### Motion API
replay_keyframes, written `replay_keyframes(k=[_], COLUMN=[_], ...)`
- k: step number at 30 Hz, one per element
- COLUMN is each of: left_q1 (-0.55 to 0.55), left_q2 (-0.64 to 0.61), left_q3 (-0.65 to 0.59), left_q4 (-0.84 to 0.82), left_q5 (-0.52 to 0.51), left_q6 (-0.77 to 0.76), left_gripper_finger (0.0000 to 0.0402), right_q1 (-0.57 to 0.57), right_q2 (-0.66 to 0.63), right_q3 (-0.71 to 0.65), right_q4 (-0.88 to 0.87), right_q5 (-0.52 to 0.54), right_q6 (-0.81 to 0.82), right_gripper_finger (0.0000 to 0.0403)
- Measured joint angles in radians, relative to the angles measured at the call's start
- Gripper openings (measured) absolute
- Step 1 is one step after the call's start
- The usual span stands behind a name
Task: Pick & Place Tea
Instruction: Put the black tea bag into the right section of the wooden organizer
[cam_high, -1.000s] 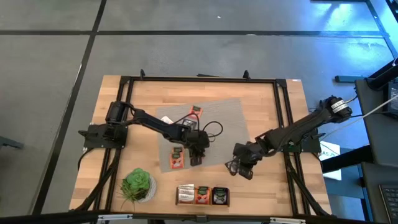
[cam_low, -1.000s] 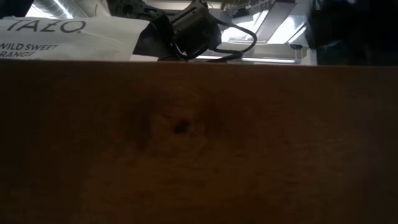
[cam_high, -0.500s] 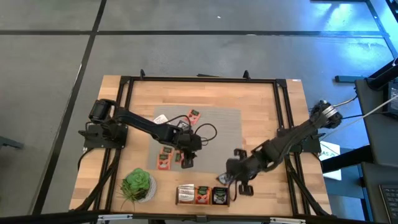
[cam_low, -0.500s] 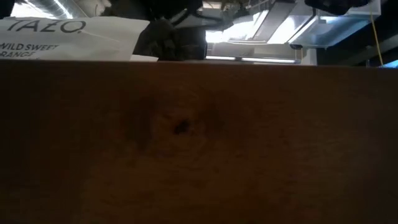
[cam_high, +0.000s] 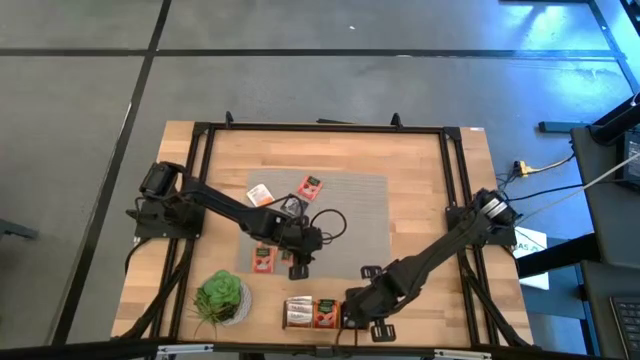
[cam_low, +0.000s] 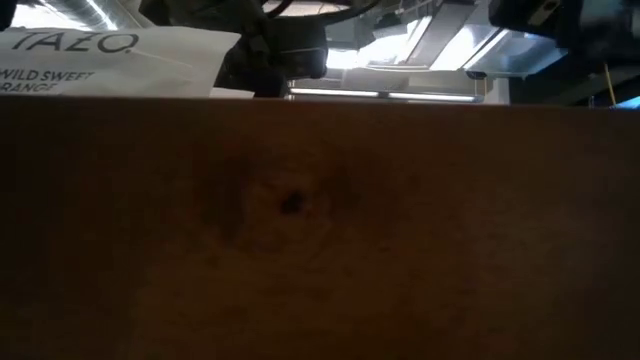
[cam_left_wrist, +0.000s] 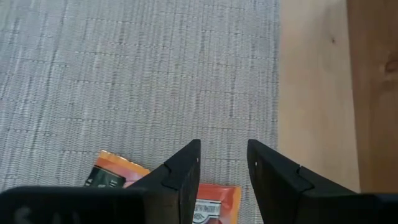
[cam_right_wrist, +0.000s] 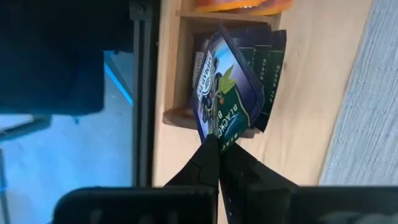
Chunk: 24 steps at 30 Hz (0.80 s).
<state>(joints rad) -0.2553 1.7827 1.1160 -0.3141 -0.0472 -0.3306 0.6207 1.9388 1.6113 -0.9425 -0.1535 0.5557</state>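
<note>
Right claw (cam_right_wrist: 219, 149) clamped on black tea sachet (cam_right_wrist: 224, 93) over wooden box (cam_right_wrist: 180, 115). Left claw (cam_left_wrist: 224, 163) apart, above orange sachets (cam_left_wrist: 214, 202) on grey mat (cam_left_wrist: 137, 74).

Matt woven cloth mat (cam_left_wrist: 137, 81) on smooth wooden table (cam_left_wrist: 311, 93); glossy black sachet (cam_right_wrist: 225, 93).
</note>
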Motion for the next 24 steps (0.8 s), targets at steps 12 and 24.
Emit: replay_keyframes(k=[12,24], left_q1=[-0.039,-0.039], left_q2=[-0.001,-0.002], left_q3=[0.002,0.003], left_q4=[0.002,0.003], left_q5=[-0.074,-0.093], left_q6=[0.001,0.003], left_gripper_finger=[0.0128,0.0127], right_q1=[0.0,-0.008], right_q2=[0.023,0.024], right_q3=[0.021,0.021], right_q4=[-0.006,-0.073], right_q5=[0.002,0.004], right_q6=[-0.008,-0.088], right_gripper_finger=[0.0017,0.008])
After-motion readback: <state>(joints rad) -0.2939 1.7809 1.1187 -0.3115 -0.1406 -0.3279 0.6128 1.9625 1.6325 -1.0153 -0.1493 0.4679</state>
